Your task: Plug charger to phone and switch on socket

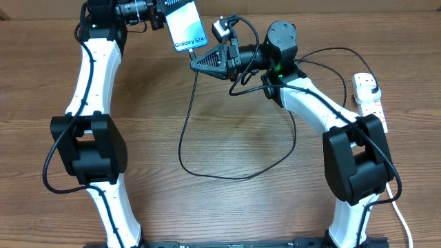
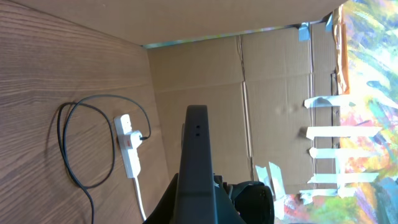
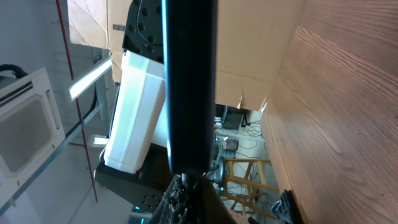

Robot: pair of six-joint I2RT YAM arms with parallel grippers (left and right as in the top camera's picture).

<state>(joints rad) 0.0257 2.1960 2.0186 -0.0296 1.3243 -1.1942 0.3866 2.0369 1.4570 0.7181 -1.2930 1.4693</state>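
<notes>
Phone [image 1: 187, 26] is held up at 12 o'clock in the overhead view, the left pincer [image 1: 164, 15] closed on its upper end. The right pincer [image 1: 198, 63] is closed too, at 5 o'clock of the phone and right at its lower edge. It appears to pinch the connector end of the charger [image 1: 207, 172]; I cannot tell whether the tip is seated in the port. From there the black cable drops in a wide loop across the bench [image 1: 227, 213] and climbs toward 3 o'clock, where its plug [image 2: 138, 137] already sits in the socket [image 1: 370, 96]. So the wall end looks done and the phone end is in hand. I judge the red switch [image 2: 127, 145] is yet to be pressed; its position is too small to read.
</notes>
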